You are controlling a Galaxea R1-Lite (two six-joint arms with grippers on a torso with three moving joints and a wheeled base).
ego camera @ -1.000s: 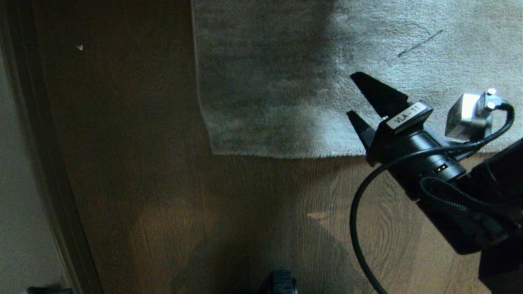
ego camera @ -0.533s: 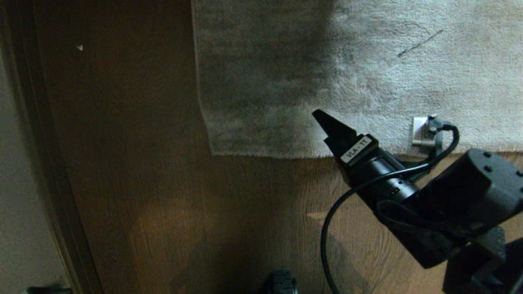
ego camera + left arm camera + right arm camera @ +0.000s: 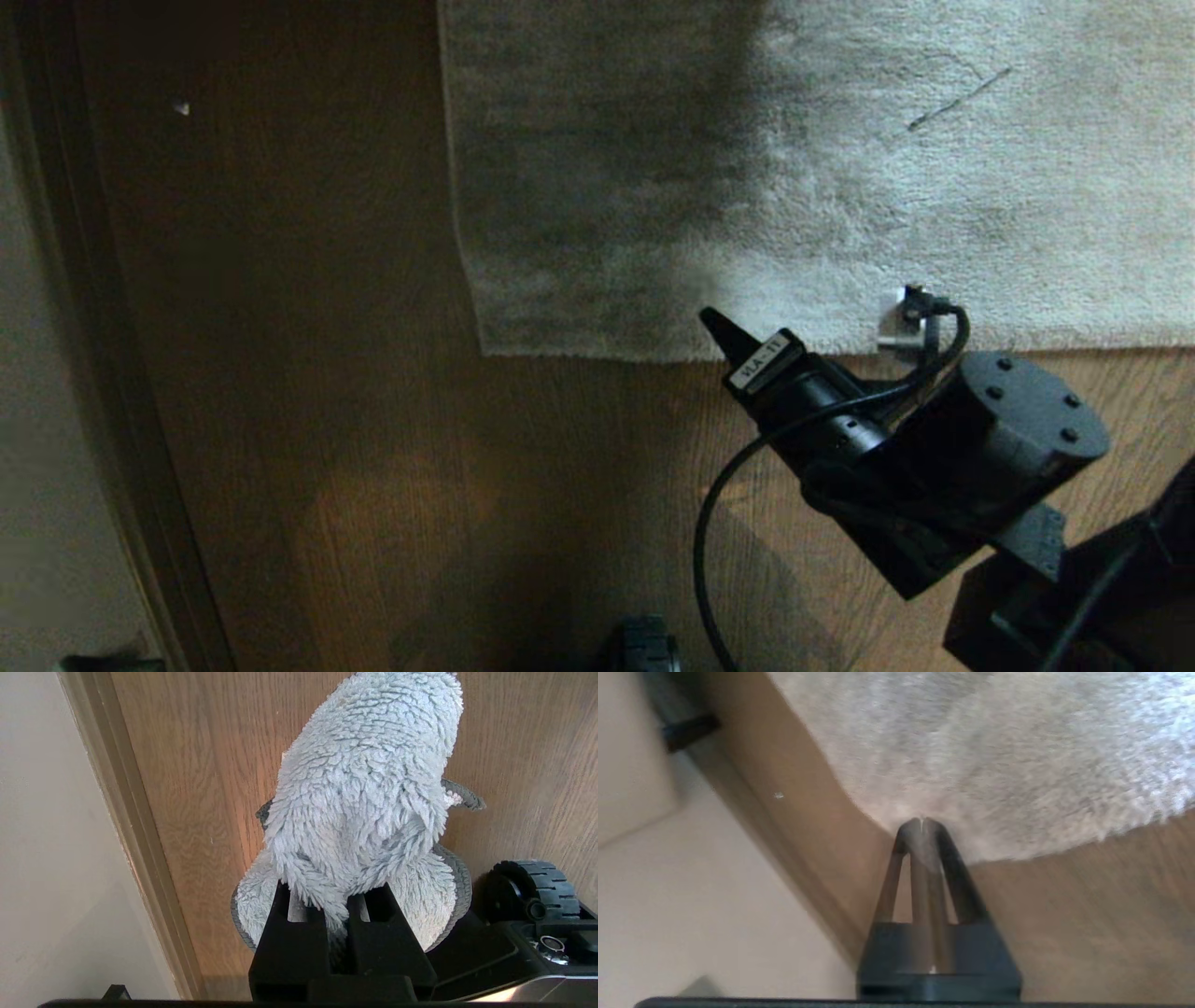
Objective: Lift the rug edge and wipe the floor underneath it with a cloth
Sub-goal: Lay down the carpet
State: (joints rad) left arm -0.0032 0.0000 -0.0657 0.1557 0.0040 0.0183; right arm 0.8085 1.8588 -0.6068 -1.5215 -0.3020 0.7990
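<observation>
Rug edge (image 3: 653,350) lies flat on the floor (image 3: 373,420), corner to the robot's left. Right gripper (image 3: 714,322) sits at the edge, jaws shut to a point, no pile visibly pinched. Left gripper (image 3: 334,905) jaws clamp the cloth (image 3: 364,788), held high by the baseboard (image 3: 131,835). Best: wedge under the border, then lift. Floor is wood-grain plank, dim and shadowed.
</observation>
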